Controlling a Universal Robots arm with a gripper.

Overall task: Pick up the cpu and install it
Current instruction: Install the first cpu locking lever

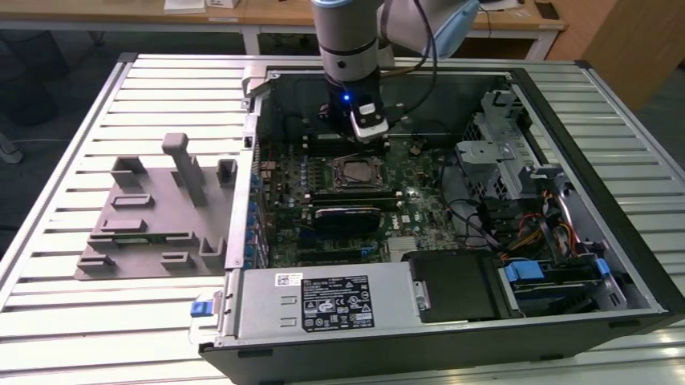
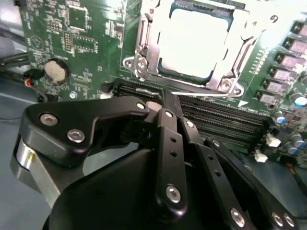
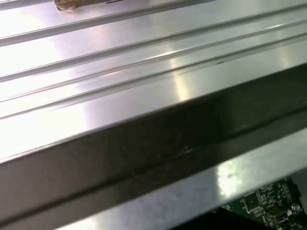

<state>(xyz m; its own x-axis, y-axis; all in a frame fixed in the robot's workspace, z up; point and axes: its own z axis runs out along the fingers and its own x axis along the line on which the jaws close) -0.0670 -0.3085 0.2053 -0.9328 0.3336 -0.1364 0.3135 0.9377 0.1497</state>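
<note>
My pincer over the motherboard, cpu in its socket

My pincer (image 1: 367, 132) hangs inside the open computer case (image 1: 599, 233), near its far wall, above the memory slots (image 2: 225, 115). It is shut, with nothing in it. The cpu (image 2: 199, 43) lies in the socket frame (image 2: 144, 52) mid-motherboard (image 1: 412, 196), just beside me, apart.

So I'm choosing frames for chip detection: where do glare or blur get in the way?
In the second wrist view, glare washes the cpu nearly white in its socket, and the close gripper body looks soft. In the first wrist view, bright streaks run along the metal table slats. In the exterior view, lighting is even but the case interior is dim.
</note>
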